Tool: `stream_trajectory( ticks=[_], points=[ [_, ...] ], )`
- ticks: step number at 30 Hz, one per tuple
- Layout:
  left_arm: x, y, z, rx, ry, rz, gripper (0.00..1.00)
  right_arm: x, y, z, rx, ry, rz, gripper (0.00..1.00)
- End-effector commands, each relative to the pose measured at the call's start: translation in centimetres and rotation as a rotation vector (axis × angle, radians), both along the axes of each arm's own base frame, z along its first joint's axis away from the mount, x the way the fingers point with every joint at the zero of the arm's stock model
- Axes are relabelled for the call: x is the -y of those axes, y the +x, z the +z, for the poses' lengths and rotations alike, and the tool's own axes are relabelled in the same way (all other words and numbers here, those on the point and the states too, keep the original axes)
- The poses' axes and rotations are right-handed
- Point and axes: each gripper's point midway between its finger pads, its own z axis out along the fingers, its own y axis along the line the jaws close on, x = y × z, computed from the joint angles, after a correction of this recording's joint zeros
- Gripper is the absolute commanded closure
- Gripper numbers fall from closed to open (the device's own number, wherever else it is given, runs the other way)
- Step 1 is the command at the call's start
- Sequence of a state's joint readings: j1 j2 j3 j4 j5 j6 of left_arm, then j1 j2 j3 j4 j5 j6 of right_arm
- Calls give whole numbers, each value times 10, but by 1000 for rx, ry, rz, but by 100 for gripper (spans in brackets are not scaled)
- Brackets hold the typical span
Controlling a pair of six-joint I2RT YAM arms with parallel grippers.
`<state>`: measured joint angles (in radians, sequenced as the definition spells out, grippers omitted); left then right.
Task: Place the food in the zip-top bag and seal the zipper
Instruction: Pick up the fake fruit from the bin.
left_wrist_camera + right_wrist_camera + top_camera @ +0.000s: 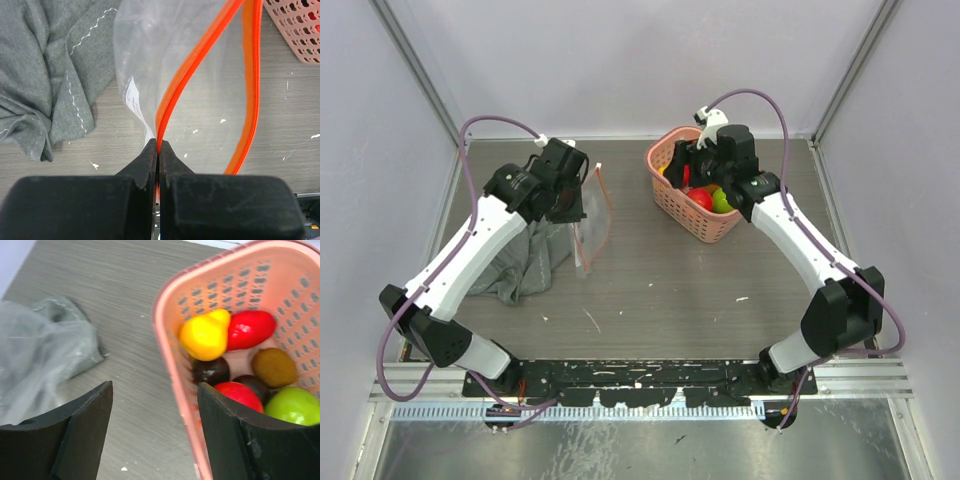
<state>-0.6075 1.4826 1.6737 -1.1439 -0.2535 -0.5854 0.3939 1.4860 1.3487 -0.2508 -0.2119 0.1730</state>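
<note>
The zip-top bag (592,222) hangs from the left fingers over the left half of the bench (670,300), held up off the surface by one lip. Its zipper (200,55) runs roughly from the far side toward the near side in the top view, bowing slightly to the right. The mouth faces up.

The left fingers (159,155) are pinched tight on one lip of the zipper, with no gap between them. In the left wrist view the two red-orange lips spread apart away from the pinch, so the mouth gapes, and bare bench shows through the clear film between them.

A crumpled grey cloth (525,262) lies just beside the bag on its left, partly under the left arm. The basket sits well apart on the right, with open bench between it and the bag.

The right fingers (95,410) are spread wide and hold nothing. They hover at the basket's left rim, one finger over the bench and the other over the basket's inside. The food (205,335) lies in the basket: a yellow pear shape touching a red piece, a brown one, two dark ones, another red one and a green one.
</note>
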Motion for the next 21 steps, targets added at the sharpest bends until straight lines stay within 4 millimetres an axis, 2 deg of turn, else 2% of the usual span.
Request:
stream_trajectory(
  ticks=[1, 5, 9, 16, 21],
  points=[
    [-12, 1, 13, 25, 46, 11, 100, 26, 32, -1, 34, -76, -78, 27],
    [-14, 1, 12, 17, 63, 14, 100, 50, 54, -19, -11, -114, -163, 26],
    [-10, 2, 5, -3, 64, 4, 100, 73, 67, -48, -101, -198, -259, 23],
    [5, 8, -5, -24, 28, -26, 100, 80, 63, -89, -230, -251, -262, 10],
    [13, 13, -8, -27, 11, -40, 100, 84, 59, -109, -294, -276, -266, 3]
  ],
)
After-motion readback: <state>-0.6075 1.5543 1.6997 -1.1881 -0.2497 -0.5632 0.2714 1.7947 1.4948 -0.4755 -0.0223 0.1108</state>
